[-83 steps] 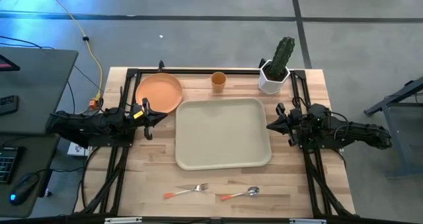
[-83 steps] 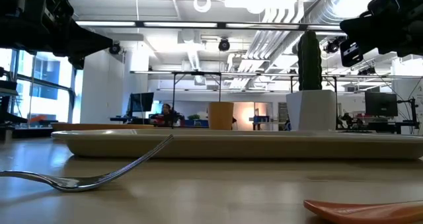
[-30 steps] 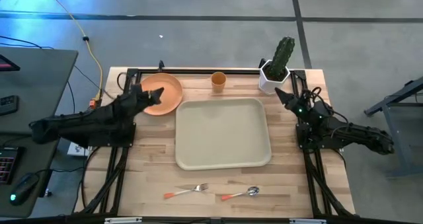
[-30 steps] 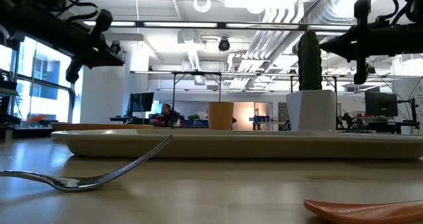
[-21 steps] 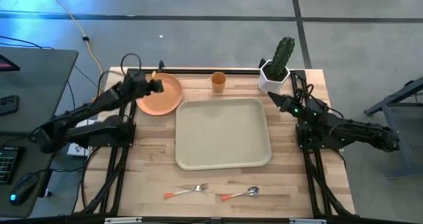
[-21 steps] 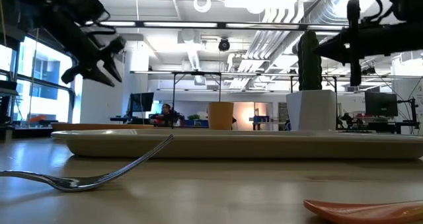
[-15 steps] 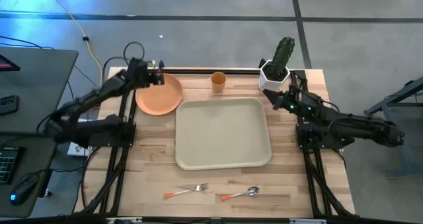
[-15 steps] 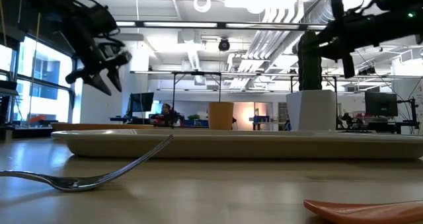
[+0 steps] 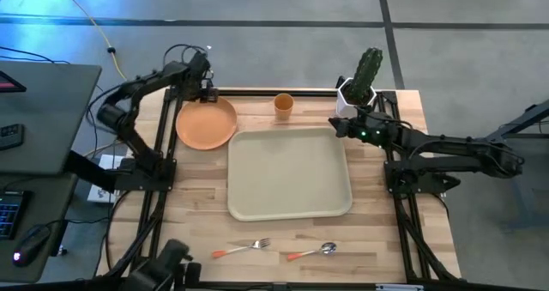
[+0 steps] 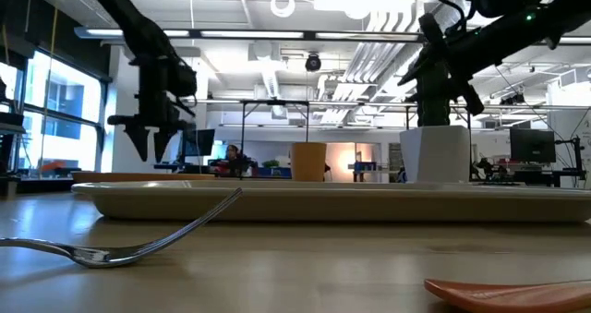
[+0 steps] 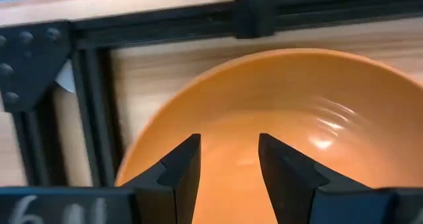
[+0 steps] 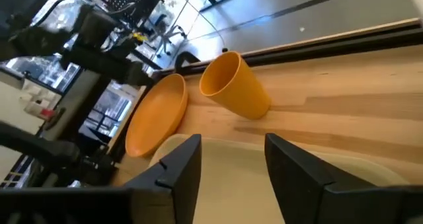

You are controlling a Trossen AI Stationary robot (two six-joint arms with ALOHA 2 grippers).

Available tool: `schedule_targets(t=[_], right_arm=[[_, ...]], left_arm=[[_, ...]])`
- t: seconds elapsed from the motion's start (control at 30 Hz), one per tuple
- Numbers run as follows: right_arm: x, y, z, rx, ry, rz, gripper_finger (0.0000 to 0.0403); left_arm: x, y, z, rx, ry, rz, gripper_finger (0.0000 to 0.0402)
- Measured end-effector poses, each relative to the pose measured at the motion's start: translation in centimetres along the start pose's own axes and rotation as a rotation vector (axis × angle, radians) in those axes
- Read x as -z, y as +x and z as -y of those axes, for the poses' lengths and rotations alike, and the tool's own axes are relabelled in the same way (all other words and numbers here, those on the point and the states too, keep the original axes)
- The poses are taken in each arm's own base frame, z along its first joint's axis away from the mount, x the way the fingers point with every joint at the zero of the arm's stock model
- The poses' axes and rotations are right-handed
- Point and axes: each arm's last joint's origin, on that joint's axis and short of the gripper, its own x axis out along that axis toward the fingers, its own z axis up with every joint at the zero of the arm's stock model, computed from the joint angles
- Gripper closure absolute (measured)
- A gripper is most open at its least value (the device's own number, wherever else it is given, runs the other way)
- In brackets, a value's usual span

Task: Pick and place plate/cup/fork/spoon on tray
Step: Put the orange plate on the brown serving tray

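The orange plate [image 9: 206, 124] lies flat at the table's far left. My left gripper [image 9: 206, 92] hangs over its far rim, pointing down, open [image 11: 228, 164] and clear of the plate [image 11: 297, 118]. The orange cup [image 9: 284, 106] stands upright beyond the beige tray [image 9: 290, 172]. My right gripper [image 9: 334, 126] hovers open over the tray's far right corner, aimed at the cup [image 12: 234, 85]. The fork [image 9: 243, 248] and the spoon [image 9: 313, 251] lie near the front edge.
A white pot with a cactus [image 9: 360, 89] stands at the far right, close behind my right gripper. A black frame rail [image 11: 165, 22] runs along the table's far edge just beyond the plate. Bare wood lies between the tray and the cutlery.
My left gripper has swung from the plate's near side toward the far edge, come down, tipped to point down over the plate's far rim, and opened. My right gripper has moved toward the table's left, out over the tray's far right corner, toward the cup.
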Motion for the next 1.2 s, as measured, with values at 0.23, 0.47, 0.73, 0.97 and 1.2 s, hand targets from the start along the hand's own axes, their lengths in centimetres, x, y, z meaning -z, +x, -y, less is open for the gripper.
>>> schedule_targets(t=[0.23,0.47,0.73,0.97,1.2], right_arm=[[0.2,0.3,0.1,0.029,-0.011,-0.007,0.0244],[0.4,0.3,0.5,0.076,-0.034,-0.026,0.0244],[0.4,0.3,0.6,0.087,-0.035,-0.018,0.0244],[0.4,0.3,0.6,0.085,-0.021,-0.020,0.0244],[0.4,0.3,0.6,0.085,-0.008,-0.020,0.0244]], left_arm=[[-2.7,1.1,0.8,-0.194,0.069,-0.097,0.0261],[-4.4,2.1,0.8,-0.189,0.148,-0.067,0.0261],[-4.4,3.4,0.9,-0.166,0.325,-0.127,0.0261],[-4.0,3.6,0.8,-0.102,0.401,-0.189,0.0261],[-3.5,3.5,0.6,-0.070,0.402,-0.254,0.0261]])
